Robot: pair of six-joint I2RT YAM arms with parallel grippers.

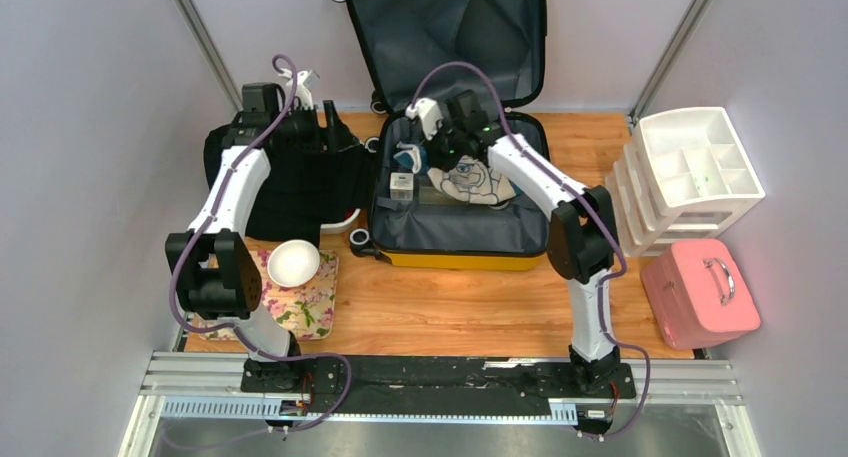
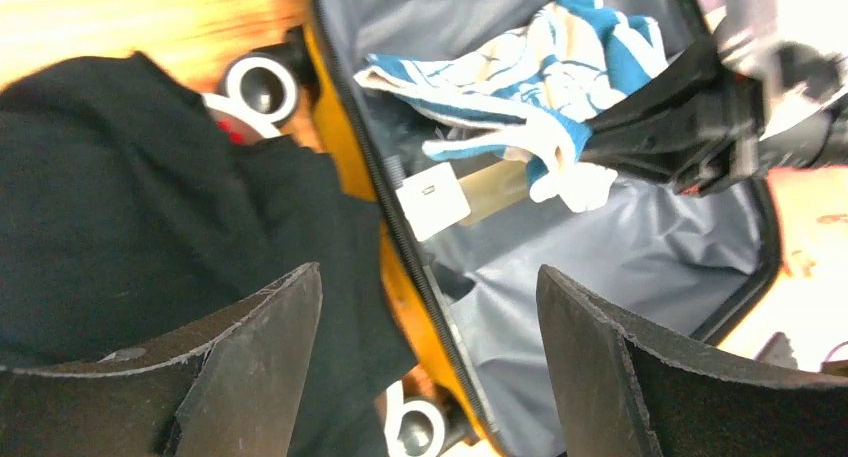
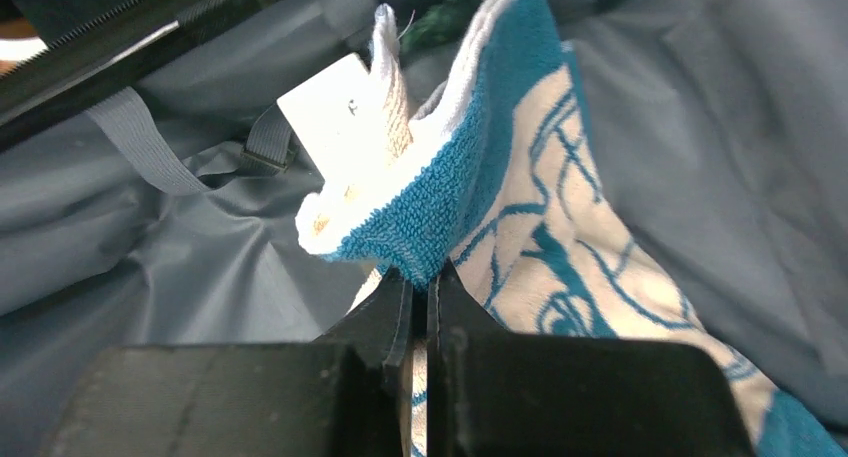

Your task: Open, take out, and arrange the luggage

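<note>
Luggage (image 1: 460, 259), a large yellow hard-shell suitcase with black zipper trim and black wheels, is lying open at the back of the wooden desk (image 1: 450, 307). Its lid is standing upright against the rear wall, showing dark grey fabric lining.

The right arm is reaching forward and bending down over the lower half. The right pincer (image 3: 420, 289) is pressing its fingers fully together on a fold of a blue-and-white terry towel (image 3: 520, 207). The pinched fold is standing up from the lining while the rest is lying crumpled inside. Just beside the towel a small white rectangular item (image 2: 432, 199) is resting, possibly a tag or a box.

The left arm is stretching toward the back left. The left pincer (image 2: 428, 277) is hanging wide apart, gripping nothing, above a black fabric bundle (image 1: 300, 177) that is lying against the left side of the luggage.

Nearer the arm bases, a round white bowl (image 1: 293, 262) is sitting on a floral cloth mat (image 1: 315, 307). At the right, a white plastic drawer organiser (image 1: 690, 172) is standing behind a small pink box-like case (image 1: 700, 292).
</note>
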